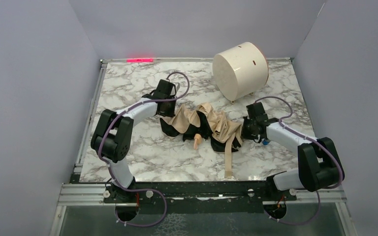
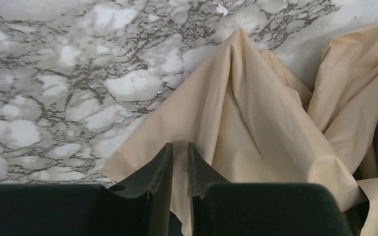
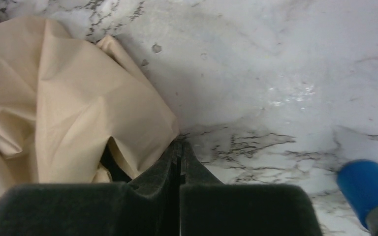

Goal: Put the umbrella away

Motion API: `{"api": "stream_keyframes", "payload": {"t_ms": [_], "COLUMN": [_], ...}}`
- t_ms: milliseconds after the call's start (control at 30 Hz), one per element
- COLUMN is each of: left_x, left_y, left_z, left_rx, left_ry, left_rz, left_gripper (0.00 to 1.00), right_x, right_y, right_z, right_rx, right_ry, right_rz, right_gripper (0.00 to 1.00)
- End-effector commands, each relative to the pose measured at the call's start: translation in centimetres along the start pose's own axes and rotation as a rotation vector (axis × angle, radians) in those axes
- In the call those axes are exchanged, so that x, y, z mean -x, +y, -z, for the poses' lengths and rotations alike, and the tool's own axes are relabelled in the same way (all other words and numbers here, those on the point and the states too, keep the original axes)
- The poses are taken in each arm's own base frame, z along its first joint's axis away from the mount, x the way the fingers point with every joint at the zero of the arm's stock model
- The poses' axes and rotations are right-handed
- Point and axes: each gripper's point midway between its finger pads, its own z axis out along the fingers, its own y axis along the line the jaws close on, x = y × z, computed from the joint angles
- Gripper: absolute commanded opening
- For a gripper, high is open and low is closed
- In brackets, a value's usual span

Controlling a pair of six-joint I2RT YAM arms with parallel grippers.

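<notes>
The umbrella [image 1: 211, 123] lies crumpled in the middle of the marble table, beige fabric over black ribs. Its peach handle knob [image 1: 197, 141] points toward the near edge, and its tan strap [image 1: 229, 157] trails the same way. My left gripper [image 1: 171, 111] is at the umbrella's left end. In the left wrist view its jaws [image 2: 179, 145] stand a narrow gap apart, with a fold of beige fabric [image 2: 246, 108] between them. My right gripper [image 1: 246, 129] is at the right end. Its fingers [image 3: 178, 143] are pressed together where a corner of the fabric [image 3: 69, 98] ends; whether fabric is pinched does not show.
A white cylindrical drum [image 1: 240, 69] lies on its side at the back right of the table. A blue part [image 3: 366, 189] shows beside the right gripper. Grey walls close in the table on three sides. A red light [image 1: 140, 60] glows at the back edge.
</notes>
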Motion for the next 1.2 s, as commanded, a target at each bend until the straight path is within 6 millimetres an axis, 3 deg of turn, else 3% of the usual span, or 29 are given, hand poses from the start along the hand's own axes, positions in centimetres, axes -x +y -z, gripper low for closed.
{"api": "stream_keyframes", "payload": {"t_ms": [0,167,267,500,633,767,867,1033,1167], "left_x": [-2.3,-4.0,-4.1,-2.2,-1.5,-0.7,0.9,4.7,7.9], "left_y": [-2.2,-4.1,-6.3,-13.6,-15.8,-15.1,-13.1,-9.1,-6.4], "left_z": [-0.5,-1.4,-1.6,-0.1,0.5,0.2,0.0,0.3,1.7], "left_rx": [-0.064,-0.117,-0.173,-0.465,-0.605,-0.563,-0.488,-0.429,-0.36], "left_ry": [0.049,0.079,0.067,-0.02,-0.037,-0.032,-0.056,-0.135,-0.202], "left_rz": [0.017,0.025,0.011,-0.019,-0.06,-0.108,-0.082,0.006,0.017], "left_gripper": [0.17,0.14,0.13,0.13,0.13,0.13,0.19,0.32,0.43], "right_x": [-1.7,-2.9,-3.1,-4.0,-4.2,-4.5,-4.8,-6.0,-7.1], "right_y": [2.7,4.2,5.8,11.4,15.3,18.5,19.7,18.9,16.7], "right_z": [-0.5,-0.8,-0.5,0.2,1.0,1.9,2.6,4.3,5.9], "right_rx": [0.159,0.246,0.312,0.45,0.551,0.642,0.666,0.707,0.688], "right_ry": [0.064,0.107,0.109,0.11,0.092,0.092,0.081,0.069,0.054], "right_rz": [-0.014,-0.027,-0.044,-0.035,-0.044,-0.055,-0.035,0.027,0.102], "right_gripper": [0.03,0.02,0.02,0.02,0.02,0.02,0.03,0.14,0.26]}}
